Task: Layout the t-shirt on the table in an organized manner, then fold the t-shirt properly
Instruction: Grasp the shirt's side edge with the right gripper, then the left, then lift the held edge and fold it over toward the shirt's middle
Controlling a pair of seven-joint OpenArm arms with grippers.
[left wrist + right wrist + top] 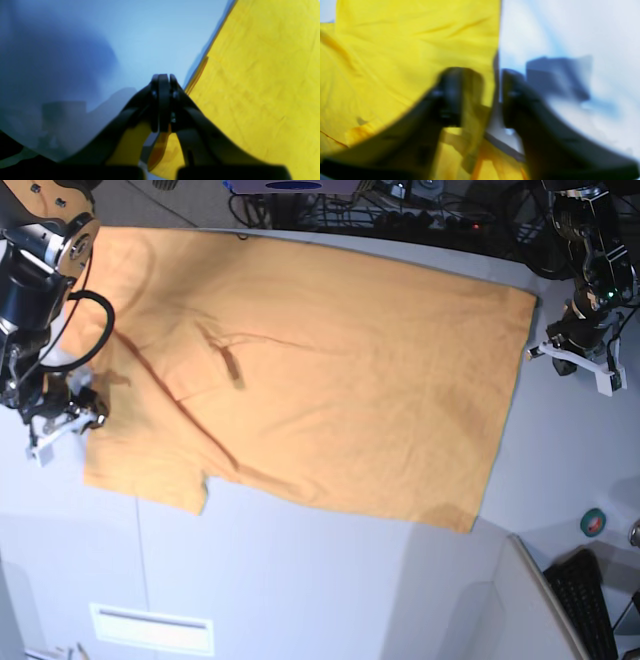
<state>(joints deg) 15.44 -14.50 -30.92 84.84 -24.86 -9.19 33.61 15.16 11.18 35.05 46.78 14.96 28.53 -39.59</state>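
The left gripper (163,77), made of black plastic fingers, has its tips pressed together, and in the left wrist view a fold of yellow cloth shows lower down between the fingers, but it is shut on nothing, just beside the edge of the large orange-yellow cotton t-shirt (300,380). In the base view this gripper (575,345) sits at the right side of the scene, just beside the straight right edge of the shirt, close to its far right corner. The right gripper (480,85) is blurred in its wrist view; its two black fingers stand apart with a clear gap, one finger (450,95) over the yellow cloth and the other over the bare surface, and the shirt's edge runs between them. Whether they press the cloth I cannot tell. In the base view the right gripper (62,418) is at the left side, at the left edge of the shirt near the sleeve. The shirt lies spread flat on the big smooth white-grey table (330,590), with long creases running across its left half. Its near edge is slanted, and a short sleeve points toward the near left. On the near right, well apart from the shirt, a black keyboard (585,605) and a small green roll (593,522) are seen.
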